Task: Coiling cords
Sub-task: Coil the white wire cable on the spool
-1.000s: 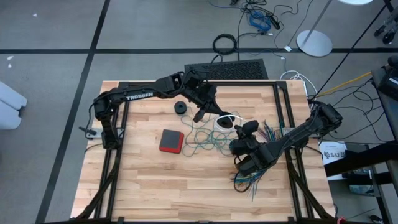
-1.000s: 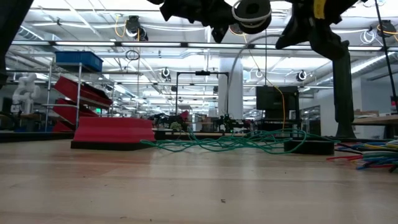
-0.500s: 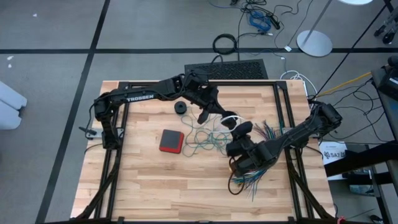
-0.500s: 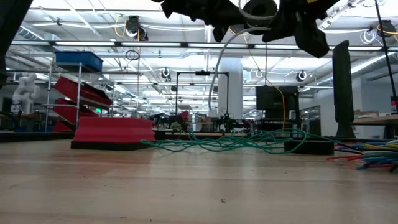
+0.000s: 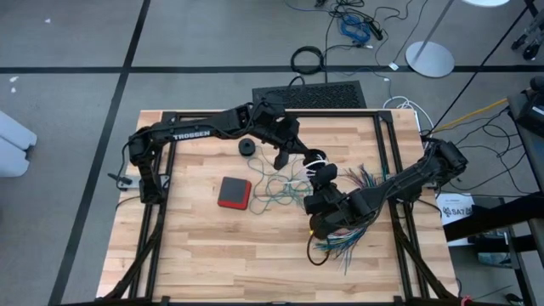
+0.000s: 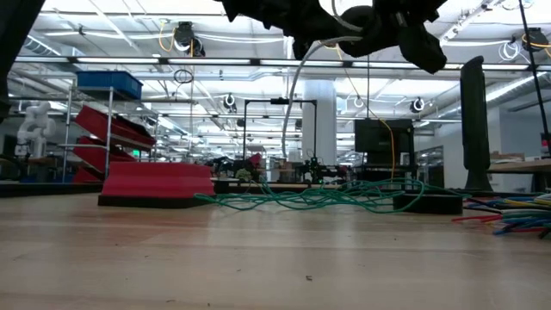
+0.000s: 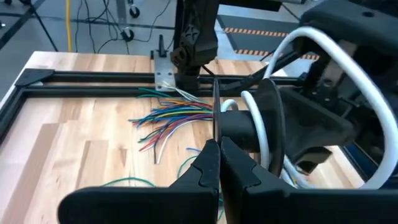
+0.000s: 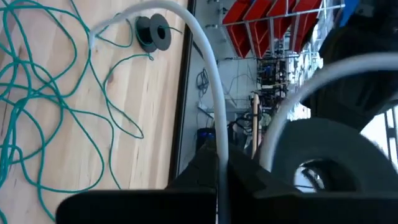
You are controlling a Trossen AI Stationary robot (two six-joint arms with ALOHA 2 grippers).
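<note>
High view: both my grippers meet at frame centre, winding the white cord (image 5: 316, 161).
Left gripper (image 5: 293, 157) and right gripper (image 5: 321, 180), both clamped shut, have drawn closer together. Low view: white cord (image 6: 297, 77) hangs at top centre, now steeper; teal-green cord (image 6: 318, 198) sprawls uncoiled mid-frame.
</note>
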